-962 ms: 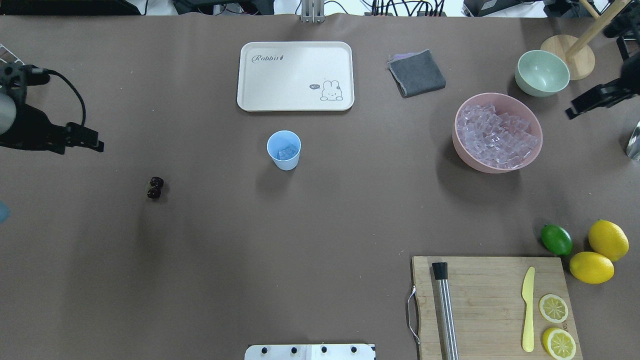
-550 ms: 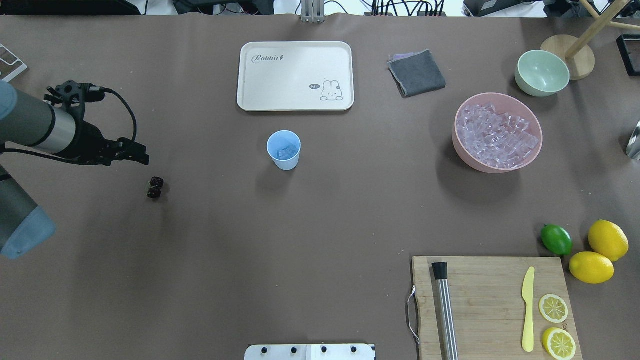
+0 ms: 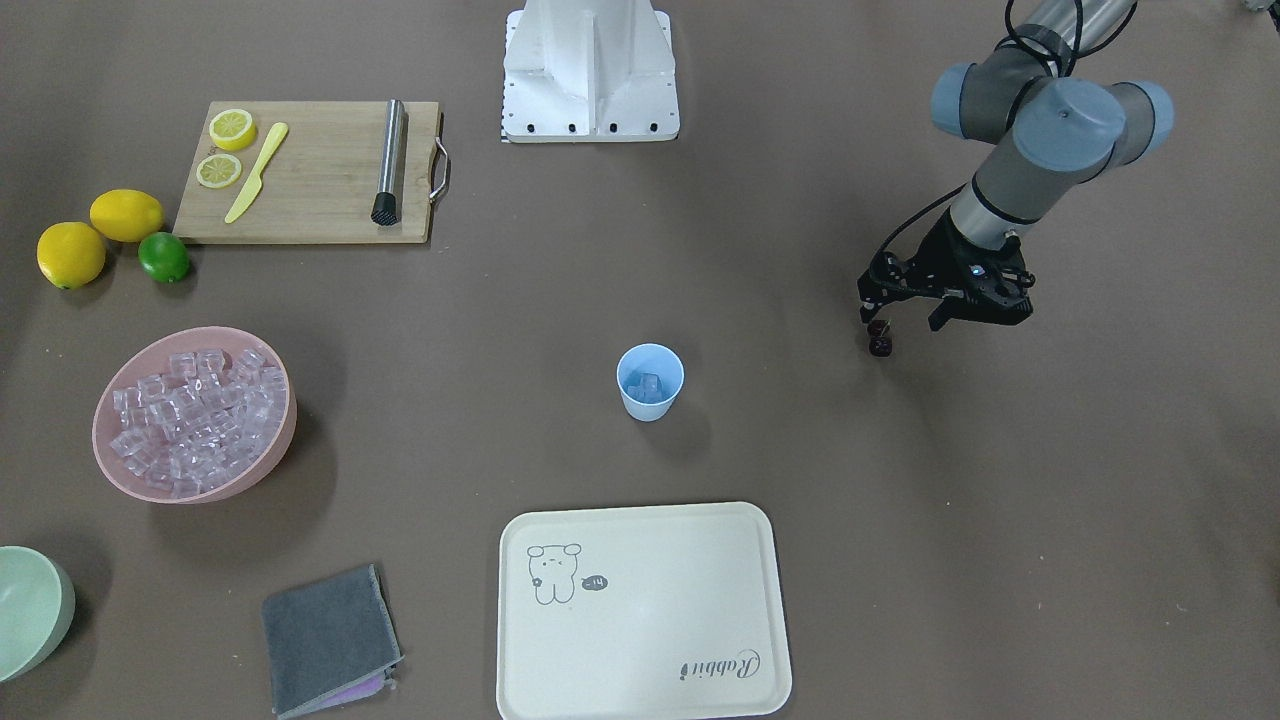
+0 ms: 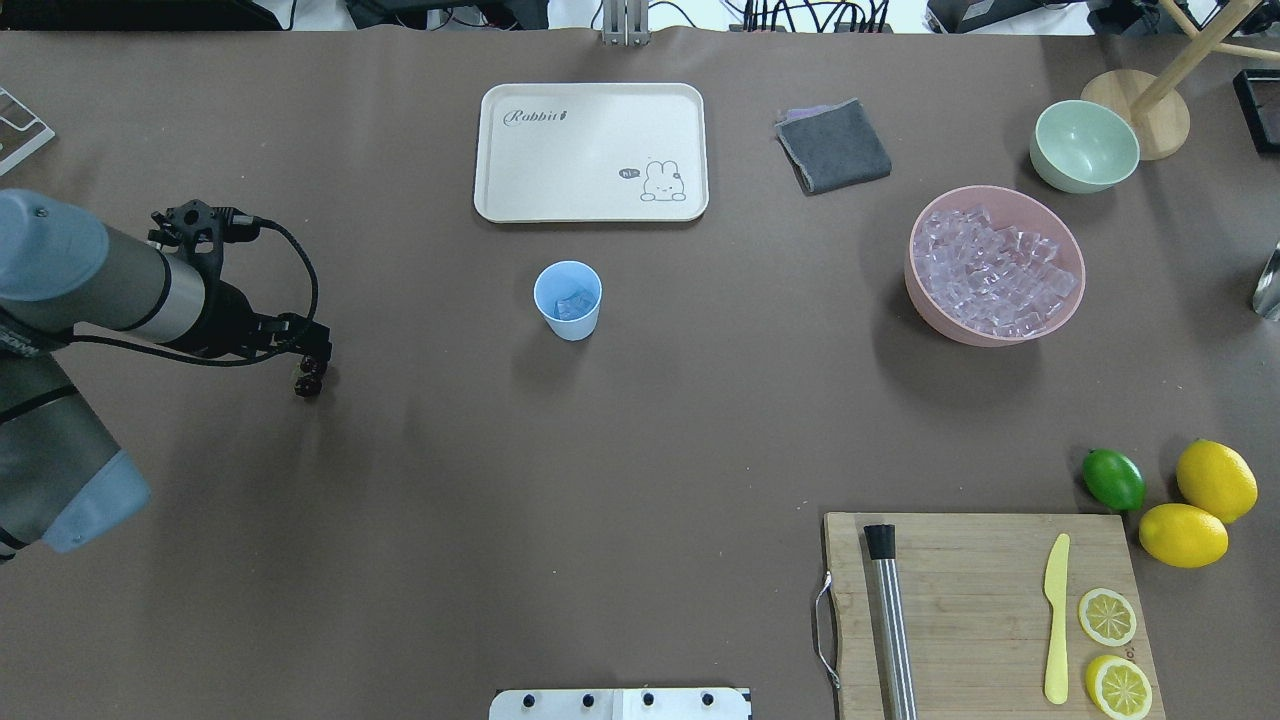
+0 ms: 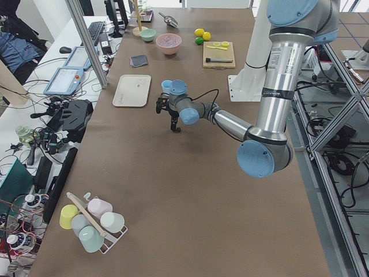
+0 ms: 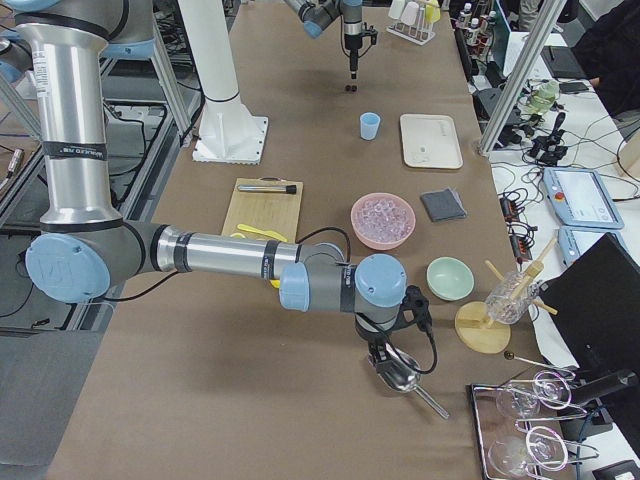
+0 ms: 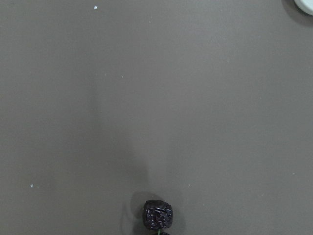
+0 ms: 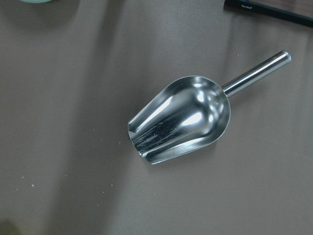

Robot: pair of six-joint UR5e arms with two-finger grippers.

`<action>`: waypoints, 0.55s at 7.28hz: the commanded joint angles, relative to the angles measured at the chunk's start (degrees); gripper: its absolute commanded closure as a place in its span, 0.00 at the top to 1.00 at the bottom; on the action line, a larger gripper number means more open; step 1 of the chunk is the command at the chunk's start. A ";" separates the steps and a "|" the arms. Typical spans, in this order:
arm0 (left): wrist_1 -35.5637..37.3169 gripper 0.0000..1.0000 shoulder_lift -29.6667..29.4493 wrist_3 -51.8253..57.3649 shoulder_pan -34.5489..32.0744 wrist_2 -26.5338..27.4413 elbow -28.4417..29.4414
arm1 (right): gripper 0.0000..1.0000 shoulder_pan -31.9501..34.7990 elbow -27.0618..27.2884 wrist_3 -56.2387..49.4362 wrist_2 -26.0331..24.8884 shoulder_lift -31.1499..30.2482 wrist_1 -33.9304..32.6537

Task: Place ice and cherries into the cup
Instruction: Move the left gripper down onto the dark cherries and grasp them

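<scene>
Over at the robot's left end of the bench, the left gripper (image 3: 900, 320) hung with its jaws spread wide, holding nothing, just above the cherries (image 3: 880, 340). The pair lay on the bare bench, well apart from the cup (image 3: 650, 381), which had a few cubes of ice (image 3: 648, 384) in it. From where I stood, the fruit seemed to sit under one finger rather than midway between the two. I worried that a straight descent would press a fingertip onto a cherry and roll it aside. The jaws might also have pinched only a thin stem and let it slip on the way to the cup. The right gripper (image 6: 385, 358) was above the metal scoop (image 8: 178, 117); whether open or closed I couldn't tell.
</scene>
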 commanded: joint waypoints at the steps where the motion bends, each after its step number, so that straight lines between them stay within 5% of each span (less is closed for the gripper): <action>1: -0.39 0.87 -0.69 -0.15 2.90 3.04 2.24 | 1.00 0.44 -0.10 0.20 0.06 -0.27 -0.02; 3: -0.39 0.67 -1.82 0.02 3.78 5.32 4.87 | 1.00 0.70 0.51 -0.85 -0.46 -0.18 0.16; 4: -0.31 0.42 -1.92 0.46 3.78 5.16 4.71 | 1.00 0.70 0.26 -0.76 -0.46 0.08 0.07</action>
